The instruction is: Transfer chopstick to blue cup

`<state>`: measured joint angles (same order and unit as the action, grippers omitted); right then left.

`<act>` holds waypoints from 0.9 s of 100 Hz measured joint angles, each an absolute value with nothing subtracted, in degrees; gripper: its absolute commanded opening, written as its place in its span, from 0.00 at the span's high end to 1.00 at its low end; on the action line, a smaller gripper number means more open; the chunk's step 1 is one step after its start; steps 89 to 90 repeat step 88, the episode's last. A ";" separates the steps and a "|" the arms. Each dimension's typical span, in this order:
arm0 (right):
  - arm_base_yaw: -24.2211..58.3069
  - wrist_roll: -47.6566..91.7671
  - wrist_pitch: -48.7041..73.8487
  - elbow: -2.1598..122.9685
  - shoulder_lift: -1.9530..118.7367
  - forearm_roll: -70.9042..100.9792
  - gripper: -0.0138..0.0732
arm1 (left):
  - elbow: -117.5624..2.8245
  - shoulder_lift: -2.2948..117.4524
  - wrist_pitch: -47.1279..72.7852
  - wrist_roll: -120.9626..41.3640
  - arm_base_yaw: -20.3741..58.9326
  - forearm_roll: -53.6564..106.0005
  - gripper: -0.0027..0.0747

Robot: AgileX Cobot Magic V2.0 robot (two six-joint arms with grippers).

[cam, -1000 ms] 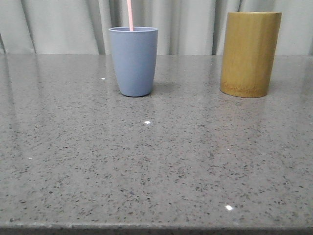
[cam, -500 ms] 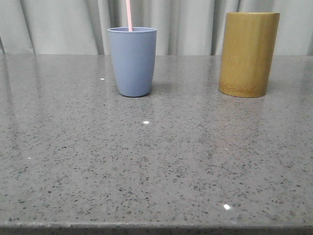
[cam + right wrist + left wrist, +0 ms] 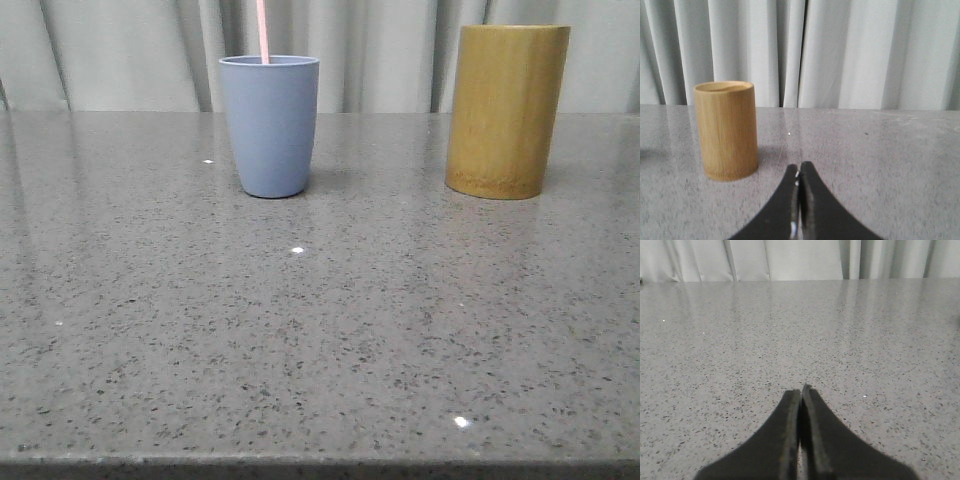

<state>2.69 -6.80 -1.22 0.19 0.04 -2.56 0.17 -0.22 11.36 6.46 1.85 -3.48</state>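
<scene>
Since the earlier frames we see nothing move: the chopstick [image 3: 263, 30] still stands in the blue cup [image 3: 269, 125] near the worktop's [image 3: 320, 330] far edge. Our left end effector [image 3: 801, 392] and right end effector [image 3: 799, 169] are both closed, empty.

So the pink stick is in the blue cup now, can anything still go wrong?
Maybe. The chopstick stands tall out of the blue cup, so a bump could tip the cup or flick the stick out. The wooden holder stands close ahead of the shut right gripper, so a careless move forward might knock it over.
</scene>
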 measured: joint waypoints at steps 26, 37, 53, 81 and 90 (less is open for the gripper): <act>2.69 -6.80 -1.45 -1.57 -0.55 -2.66 0.95 | 0.17 -0.22 11.27 6.46 1.85 -3.48 0.99; 2.69 -6.80 -1.45 -1.57 -0.55 -2.66 0.95 | 0.17 -0.22 11.27 6.46 1.85 -3.48 0.99; 2.69 -6.80 -1.45 -1.57 -0.55 -2.66 0.95 | 0.17 -0.22 11.27 6.46 1.85 -3.48 0.99; 2.69 -6.80 -1.45 -1.57 -0.55 -2.66 0.95 | 0.17 -0.22 11.27 6.46 1.85 -3.48 0.99; 2.69 -6.80 -1.45 -1.57 -0.55 -2.66 0.95 | 0.17 -0.22 11.27 6.46 1.85 -3.48 0.99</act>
